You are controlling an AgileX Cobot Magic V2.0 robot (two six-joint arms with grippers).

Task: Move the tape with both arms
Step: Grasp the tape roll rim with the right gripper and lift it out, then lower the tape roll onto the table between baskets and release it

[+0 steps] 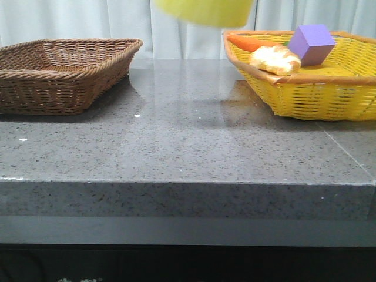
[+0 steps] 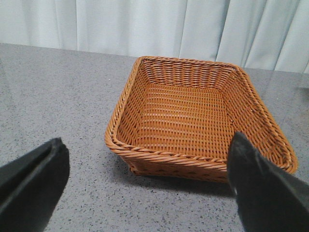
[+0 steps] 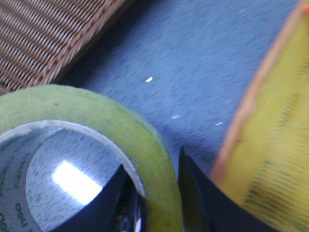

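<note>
Yellow, translucent packing tape (image 3: 96, 145) is carried aloft by the right gripper (image 3: 154, 193), whose dark fingers (image 3: 198, 198) are closed across the roll's wall, one inside the white core and one outside; in the front view the roll (image 1: 202, 12) hangs blurred above the far edge of the grey stone worktop (image 1: 188, 147), between the two baskets. Near the far-left corner stands the brown wicker basket (image 1: 64, 73); near the far-right corner, the yellow basket (image 1: 305, 88) holds a purple cube (image 1: 311, 44), a bread roll (image 1: 275, 60) and a carrot (image 1: 252, 41). Spread wide and holding nothing, the left gripper (image 2: 145, 193) faces the brown basket (image 2: 193, 121). Judged light, rigid and smooth-sided, the roll is best received by pinching its free wall opposite the present grip.
</note>
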